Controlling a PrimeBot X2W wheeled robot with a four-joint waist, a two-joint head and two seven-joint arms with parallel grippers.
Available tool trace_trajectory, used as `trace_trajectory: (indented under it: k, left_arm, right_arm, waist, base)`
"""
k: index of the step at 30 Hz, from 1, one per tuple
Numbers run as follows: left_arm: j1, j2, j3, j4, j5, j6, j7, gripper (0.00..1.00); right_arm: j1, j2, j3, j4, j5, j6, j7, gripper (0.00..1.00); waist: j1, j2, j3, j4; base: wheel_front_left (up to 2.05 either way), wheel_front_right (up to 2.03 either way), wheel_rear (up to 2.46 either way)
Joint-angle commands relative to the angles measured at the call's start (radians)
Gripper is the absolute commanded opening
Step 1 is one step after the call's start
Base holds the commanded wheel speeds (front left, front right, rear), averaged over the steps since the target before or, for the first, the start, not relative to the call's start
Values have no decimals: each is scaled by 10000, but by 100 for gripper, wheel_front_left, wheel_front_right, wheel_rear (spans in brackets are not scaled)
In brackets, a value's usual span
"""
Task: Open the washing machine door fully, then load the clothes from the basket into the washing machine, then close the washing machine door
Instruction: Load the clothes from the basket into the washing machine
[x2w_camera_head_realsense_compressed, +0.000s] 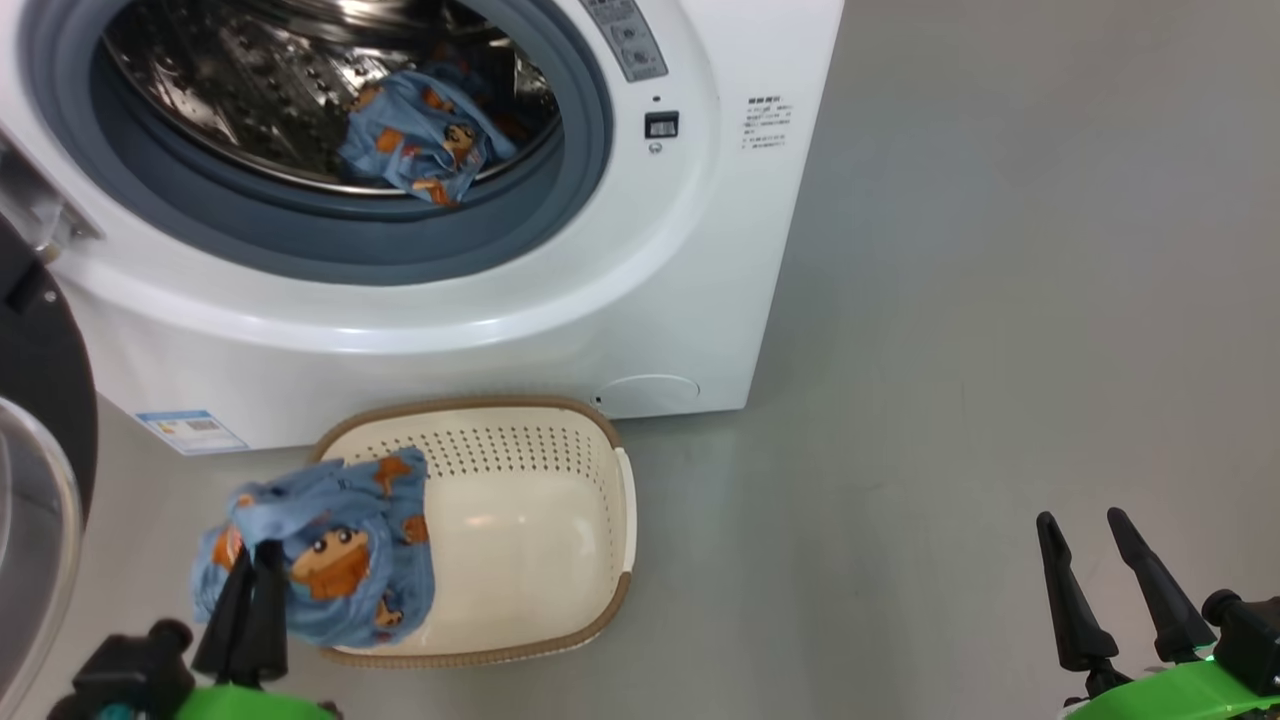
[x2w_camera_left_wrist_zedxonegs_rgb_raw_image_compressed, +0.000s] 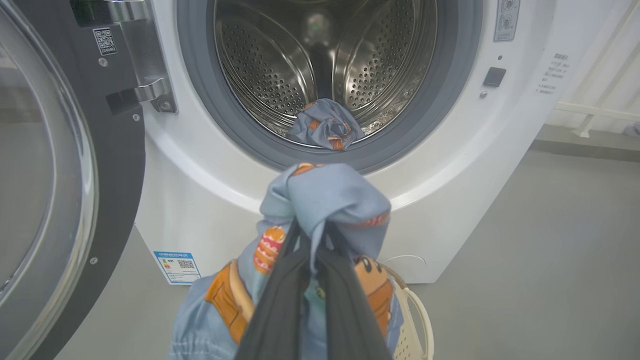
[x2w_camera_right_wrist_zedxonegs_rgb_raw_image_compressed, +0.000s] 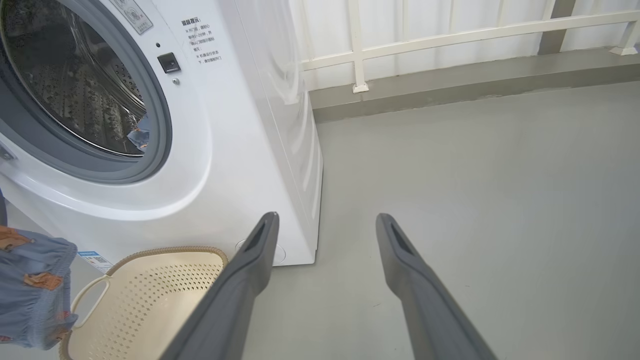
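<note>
While the left hand (x2w_camera_head_realsense_compressed: 255, 555) is pinched shut on one light blue cartoon-print fabric bundle (x2w_camera_head_realsense_compressed: 330, 560), hanging over the left end of the cream perforated plastic basket (x2w_camera_head_realsense_compressed: 500, 450), the other bundle (x2w_camera_head_realsense_compressed: 420, 140) lies at the front lip of the steel drum (x2w_camera_head_realsense_compressed: 250, 100) in the big white front-loading washing machine (x2w_camera_head_realsense_compressed: 640, 300), black-rimmed round glass door (x2w_camera_head_realsense_compressed: 50, 380) open. Fabric looks soft, light, floppy; best gripped mid-bunch so loose tails clear the gasket (x2w_camera_head_realsense_compressed: 300, 240). Right hand (x2w_camera_head_realsense_compressed: 1080, 518) spread wide, empty.

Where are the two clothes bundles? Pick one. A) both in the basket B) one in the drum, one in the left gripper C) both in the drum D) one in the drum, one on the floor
B: one bundle lies in the washing machine drum, and the left gripper is shut on the second bundle by the basket.
</note>
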Motion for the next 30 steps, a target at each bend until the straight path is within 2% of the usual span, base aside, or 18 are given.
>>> trace_trajectory:
  k: [1,6,16,21,30]
  left_arm:
    - [-556,185,287,-195,37,-26,-64,0]
    - [-1764,354,208,-49,-35,-26,-64,0]
    - [-5294,878,241,774,-139,-26,-64,0]
    - [-7349,1217,448,1976,-155,-26,-65,0]
    - [-10063,1763,367,5596,-72,-27,-65,0]
  right_arm:
    - [-247,-97,229,-272,-66,27,-120,100]
    - [-567,-28,245,-332,-74,27,-120,100]
    - [-1322,57,412,-436,-118,27,-120,100]
    - [-1799,134,583,-460,-103,27,-120,100]
    - [-2429,440,945,-471,-43,27,-120,100]
  waist:
    - [0,-1,193,-51]
    - [0,-1,775,-119]
    - [0,-1,2008,-347]
    - [0,-1,2632,-703]
    - [0,-1,3496,-1503]
  base:
    - [0,0,0]
    - [0,0,0]
    - [0,0,0]
    - [0,0,0]
    - [0,0,0]
